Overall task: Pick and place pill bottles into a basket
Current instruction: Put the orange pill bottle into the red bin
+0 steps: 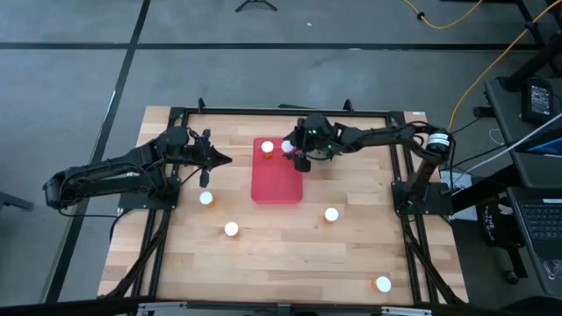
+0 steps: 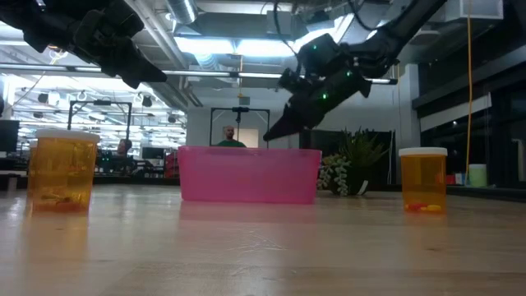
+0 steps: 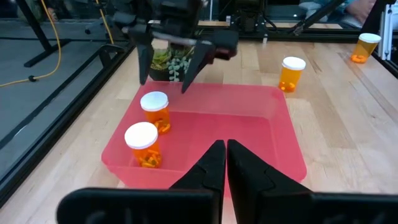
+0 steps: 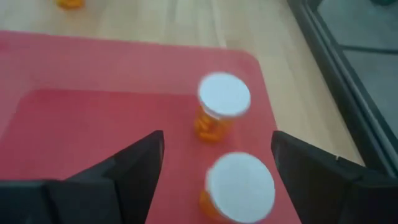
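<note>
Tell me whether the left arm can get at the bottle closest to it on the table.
Probably yes: the left tool, shut, hovers near that pill bottle, which stands alone on bare table with nothing between.

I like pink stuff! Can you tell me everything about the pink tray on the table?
The basket is a flat, plastic-looking, red-pink rectangle with rounded corners and low walls. It lies flat on the wooden table, near the far edge. Two pill bottles stand upright inside at one end. The open right gripper hovers above them, touching nothing.
</note>
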### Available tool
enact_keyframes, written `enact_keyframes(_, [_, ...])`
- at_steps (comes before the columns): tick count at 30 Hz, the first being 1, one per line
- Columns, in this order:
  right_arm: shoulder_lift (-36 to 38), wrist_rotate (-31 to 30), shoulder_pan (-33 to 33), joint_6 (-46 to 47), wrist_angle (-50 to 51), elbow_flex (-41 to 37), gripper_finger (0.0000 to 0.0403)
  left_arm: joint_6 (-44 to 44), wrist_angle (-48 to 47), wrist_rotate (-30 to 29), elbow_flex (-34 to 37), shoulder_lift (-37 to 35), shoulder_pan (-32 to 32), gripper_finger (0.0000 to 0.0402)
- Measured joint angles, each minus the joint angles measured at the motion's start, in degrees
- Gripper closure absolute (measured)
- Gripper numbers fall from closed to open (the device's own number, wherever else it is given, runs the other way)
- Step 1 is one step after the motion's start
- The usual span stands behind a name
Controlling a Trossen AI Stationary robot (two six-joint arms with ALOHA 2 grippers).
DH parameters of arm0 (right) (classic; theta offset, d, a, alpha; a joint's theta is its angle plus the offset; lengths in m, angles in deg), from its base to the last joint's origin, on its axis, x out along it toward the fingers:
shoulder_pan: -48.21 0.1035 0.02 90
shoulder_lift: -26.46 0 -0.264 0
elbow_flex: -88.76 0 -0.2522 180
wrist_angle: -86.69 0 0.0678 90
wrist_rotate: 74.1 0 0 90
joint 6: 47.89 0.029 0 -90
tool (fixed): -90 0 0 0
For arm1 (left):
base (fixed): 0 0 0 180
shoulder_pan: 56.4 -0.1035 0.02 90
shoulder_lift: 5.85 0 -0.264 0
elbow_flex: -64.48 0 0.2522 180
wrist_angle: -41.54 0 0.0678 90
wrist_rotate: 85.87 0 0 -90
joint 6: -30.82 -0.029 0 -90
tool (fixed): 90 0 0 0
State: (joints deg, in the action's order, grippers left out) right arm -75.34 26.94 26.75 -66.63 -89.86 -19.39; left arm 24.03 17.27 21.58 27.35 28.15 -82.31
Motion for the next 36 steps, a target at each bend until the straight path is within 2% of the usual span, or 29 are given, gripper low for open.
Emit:
enact_keyframes(6, [6.3,0.0,2.5,-0.2,0.3,0.0,0.0107,0.0,0.0,0.1,0.0,0.0,0.0,0.039])
enact_keyframes(11, [14.6,-0.1,3.9,0.4,6.4,0.0,0.0152,0.0,0.0,0.2,0.0,0.0,0.0,0.0386])
enact_keyframes(17, [22.8,-4.6,5.5,4.0,9.8,-6.2,0.0268,0.1,0.0,0.5,0.0,0.0,0.0,0.0375])
enact_keyframes(22, [29.4,-6.3,6.5,7.1,0.0,-17.1,0.0385,0.1,0.0,0.6,0.0,0.0,0.1,0.0361])
enact_keyframes(25, [33.2,-6.5,6.5,8.3,-6.0,-23.8,0.0388,0.2,0.1,0.5,0.0,0.0,0.1,0.0344])
enact_keyframes(29, [36.9,-6.5,6.5,12.4,-10.5,-30.0,0.038,0.1,0.2,-3.1,0.0,0.0,0.1,0.0304])
enact_keyframes(36, [38.3,-6.5,6.5,15.2,-11.2,-33.9,0.0399,0.1,0.2,-3.8,0.0,0.0,0.1,0.0223])
